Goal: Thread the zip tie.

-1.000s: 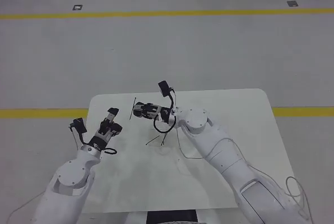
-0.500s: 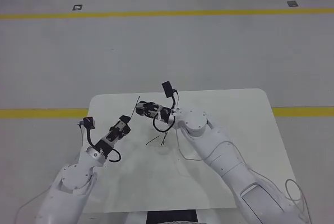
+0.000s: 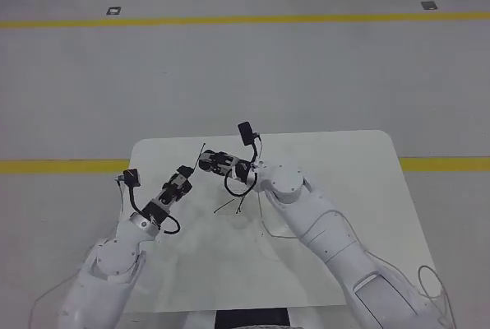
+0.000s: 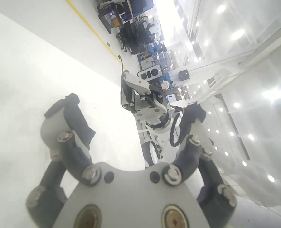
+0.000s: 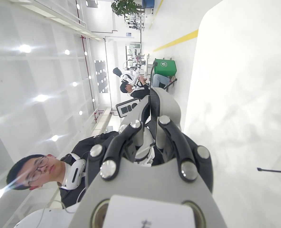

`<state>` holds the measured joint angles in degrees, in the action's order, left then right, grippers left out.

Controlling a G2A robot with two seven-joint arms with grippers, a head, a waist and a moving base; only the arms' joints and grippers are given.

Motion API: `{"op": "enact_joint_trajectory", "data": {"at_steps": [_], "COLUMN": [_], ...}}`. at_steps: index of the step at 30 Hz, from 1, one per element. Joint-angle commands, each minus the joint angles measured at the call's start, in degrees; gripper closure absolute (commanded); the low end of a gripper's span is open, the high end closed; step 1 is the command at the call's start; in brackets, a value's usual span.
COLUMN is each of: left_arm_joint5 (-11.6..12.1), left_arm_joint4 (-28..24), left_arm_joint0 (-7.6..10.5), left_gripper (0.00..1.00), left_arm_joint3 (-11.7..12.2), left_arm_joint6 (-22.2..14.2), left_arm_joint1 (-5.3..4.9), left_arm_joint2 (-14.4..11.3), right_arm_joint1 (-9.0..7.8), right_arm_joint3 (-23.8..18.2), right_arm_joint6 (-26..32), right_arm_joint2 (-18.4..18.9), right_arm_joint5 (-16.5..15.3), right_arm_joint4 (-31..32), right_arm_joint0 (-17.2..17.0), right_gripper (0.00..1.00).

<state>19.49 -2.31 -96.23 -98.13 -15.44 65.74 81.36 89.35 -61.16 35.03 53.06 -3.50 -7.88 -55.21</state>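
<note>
I operate in a robotics lab hall: my white desk (image 3: 344,164) stands on pale floor (image 3: 228,74) with yellow lines (image 3: 56,167), equipment stations (image 4: 140,29) behind, ceiling lights (image 5: 41,97) overhead.

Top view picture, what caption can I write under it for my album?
The right tool pinches a black zip tie over the white table, open left tool nearby.
</note>
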Motion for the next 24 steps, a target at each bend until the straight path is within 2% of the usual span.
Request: {"op": "enact_joint_trajectory", "data": {"at_steps": [1, 8, 19, 21, 22, 24], "left_arm_joint5": [-0.01, -0.09, -0.01, -0.01, -0.01, -0.01], "left_arm_joint4": [-0.42, -0.38, 3.97, 3.84, 3.69, 3.62], "left_arm_joint0": [0.92, 0.96, 1.52, 1.48, 1.43, 1.36], "left_gripper": [0.0, 0.0, 0.0, 0.15, 0.18, 0.39], "left_arm_joint3": [0.6, 0.6, 0.72, 0.68, 0.66, 0.68], "left_arm_joint6": [0.17, 0.26, 1.43, 1.53, 1.66, 1.74], "left_arm_joint1": [0.13, 0.14, 0.23, 0.22, 0.22, 0.21], "left_arm_joint2": [-0.67, -0.7, -2.77, -2.81, -2.85, -2.91], "right_arm_joint1": [0.01, 0.0, -0.48, -0.64, -0.74, -0.89], "right_arm_joint3": [-0.14, -0.17, -3.04, -3.54, -3.87, -4.32], "right_arm_joint6": [0.05, -0.01, -1.64, -1.67, -1.64, -1.58], "right_arm_joint2": [-0.03, -0.05, 0.45, 0.79, 1.03, 1.38], "right_arm_joint5": [0.14, 0.18, 1.2, 1.32, 1.37, 1.42], "right_arm_joint4": [-0.18, -0.1, 1.47, 1.55, 1.55, 1.51], "right_arm_joint0": [-0.12, -0.11, -2.15, -2.54, -2.79, -3.15], "right_gripper": [1.0, 1.0, 1.0, 1.0, 1.0, 1.0]}}
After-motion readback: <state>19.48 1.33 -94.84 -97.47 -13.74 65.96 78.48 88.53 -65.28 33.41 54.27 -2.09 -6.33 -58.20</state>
